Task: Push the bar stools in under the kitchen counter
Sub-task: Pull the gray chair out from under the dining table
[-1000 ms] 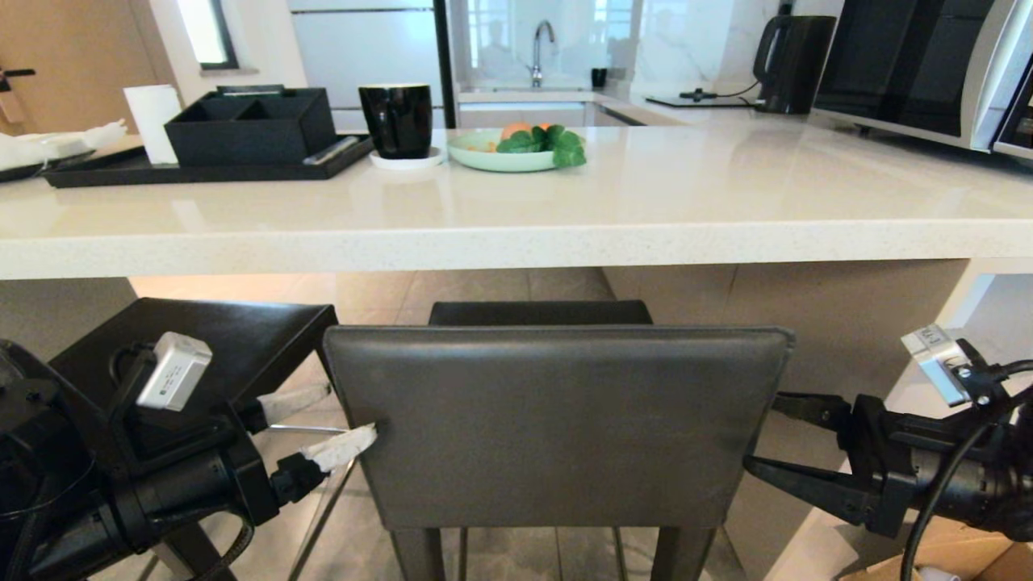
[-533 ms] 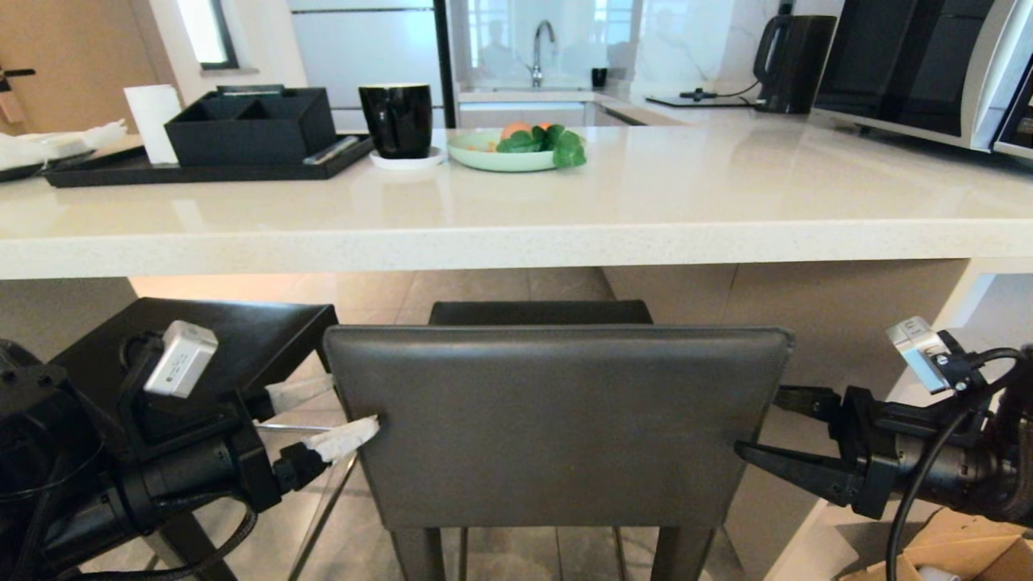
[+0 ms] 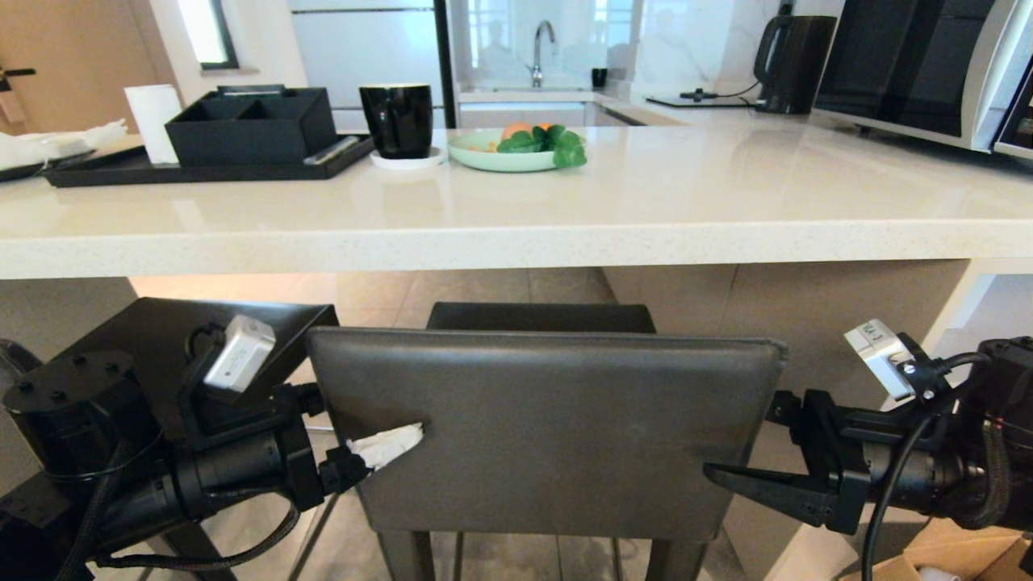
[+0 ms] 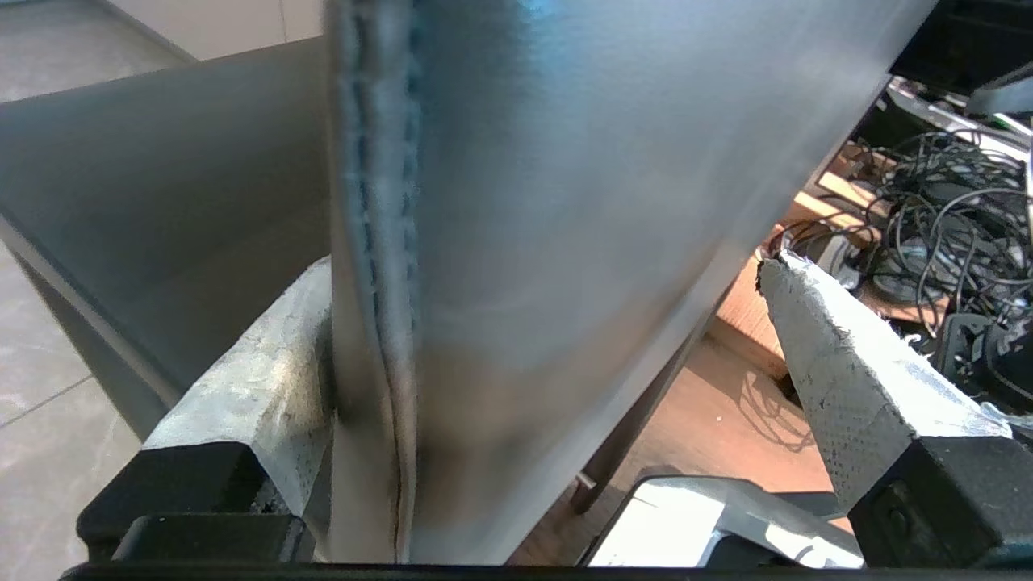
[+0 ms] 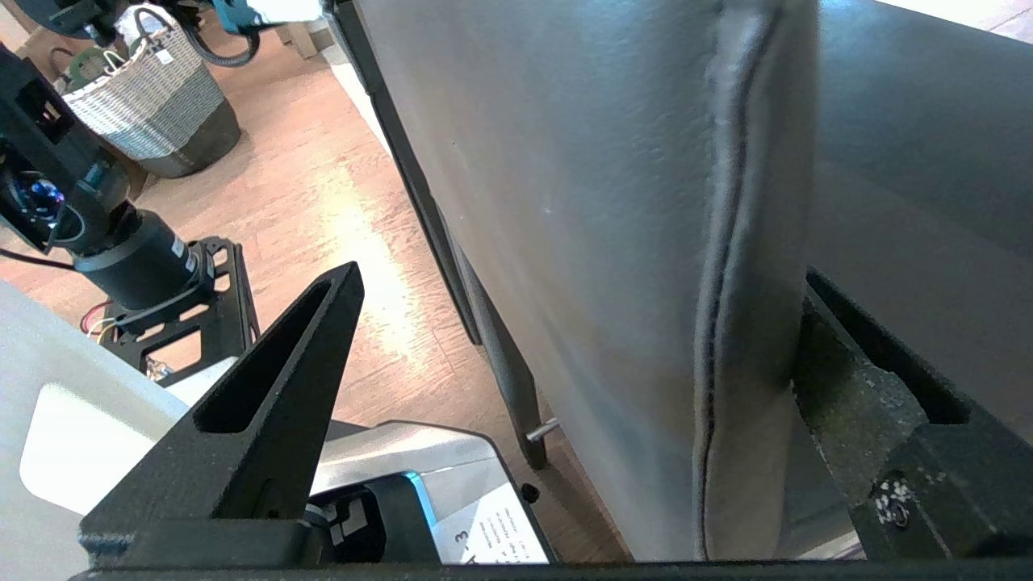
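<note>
One bar stool stands right in front of me, its grey leather backrest (image 3: pixel 549 436) below the edge of the white kitchen counter (image 3: pixel 516 242), its seat (image 3: pixel 541 316) partly under the slab. The second bar stool (image 3: pixel 161 331) sits to the left, seat under the counter edge. My left gripper (image 3: pixel 379 424) is open astride the backrest's left edge (image 4: pixel 452 242), one white-wrapped finger (image 4: pixel 266 379) against the far face, the other finger (image 4: pixel 831 363) apart from it. My right gripper (image 3: pixel 738 440) is open astride the right edge (image 5: pixel 646 202); its black far finger (image 5: pixel 871 371) lies close to the leather.
On the counter stand a black tray with organiser box (image 3: pixel 250 129), a paper roll (image 3: pixel 153 121), a black mug (image 3: pixel 395 121), a green plate of produce (image 3: pixel 516 149), a kettle (image 3: pixel 795 64) and a microwave (image 3: pixel 912 73). A cardboard box (image 3: pixel 968 557) sits low right. Cables (image 4: pixel 944 210) and a basket (image 5: pixel 145 113) are behind.
Both grippers have slid inward from beside the backrest and now straddle its two side edges, still open. The backrest has shifted slightly left in the head view.
</note>
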Robot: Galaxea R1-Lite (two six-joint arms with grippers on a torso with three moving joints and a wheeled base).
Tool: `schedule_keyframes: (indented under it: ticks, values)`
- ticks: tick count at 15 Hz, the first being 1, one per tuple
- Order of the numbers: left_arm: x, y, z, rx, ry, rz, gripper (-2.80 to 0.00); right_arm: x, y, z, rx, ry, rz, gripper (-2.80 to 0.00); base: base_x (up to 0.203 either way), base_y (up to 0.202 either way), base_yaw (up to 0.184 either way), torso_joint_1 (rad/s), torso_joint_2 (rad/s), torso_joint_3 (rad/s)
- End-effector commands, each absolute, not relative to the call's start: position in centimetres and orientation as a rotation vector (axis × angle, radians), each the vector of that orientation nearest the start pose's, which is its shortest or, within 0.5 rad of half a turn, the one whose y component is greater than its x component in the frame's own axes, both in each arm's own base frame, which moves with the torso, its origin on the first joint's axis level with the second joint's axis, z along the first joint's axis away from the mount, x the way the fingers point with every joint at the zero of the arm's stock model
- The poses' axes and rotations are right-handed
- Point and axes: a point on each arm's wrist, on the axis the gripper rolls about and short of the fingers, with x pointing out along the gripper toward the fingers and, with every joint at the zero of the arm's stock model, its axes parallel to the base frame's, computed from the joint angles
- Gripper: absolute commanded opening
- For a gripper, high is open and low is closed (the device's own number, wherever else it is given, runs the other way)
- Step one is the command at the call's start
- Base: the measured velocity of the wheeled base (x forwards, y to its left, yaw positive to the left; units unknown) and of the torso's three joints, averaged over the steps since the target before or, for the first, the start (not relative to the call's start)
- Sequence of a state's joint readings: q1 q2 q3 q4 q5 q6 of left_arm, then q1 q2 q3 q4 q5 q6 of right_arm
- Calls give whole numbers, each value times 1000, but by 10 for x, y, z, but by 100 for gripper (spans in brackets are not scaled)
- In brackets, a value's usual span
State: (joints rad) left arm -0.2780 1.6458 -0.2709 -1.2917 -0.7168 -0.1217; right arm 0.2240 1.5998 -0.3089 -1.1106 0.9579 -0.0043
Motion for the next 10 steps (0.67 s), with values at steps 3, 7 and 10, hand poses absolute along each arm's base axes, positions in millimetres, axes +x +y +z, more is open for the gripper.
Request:
schedule_keyframes:
  ticks: [3,7,10]
  values:
    - [221,-78,125,-123,175,-983,0,214,68,135,61,177,1170,0,0,0,0,0,0,0]
    - [222,-78,125,-125,173,-983,0,227,69,122,67,210,1120,0,0,0,0,0,0,0]
    - [221,-78,129,-127,153,-991,0,235,73,117,51,166,1125,0,0,0,0,0,0,0]
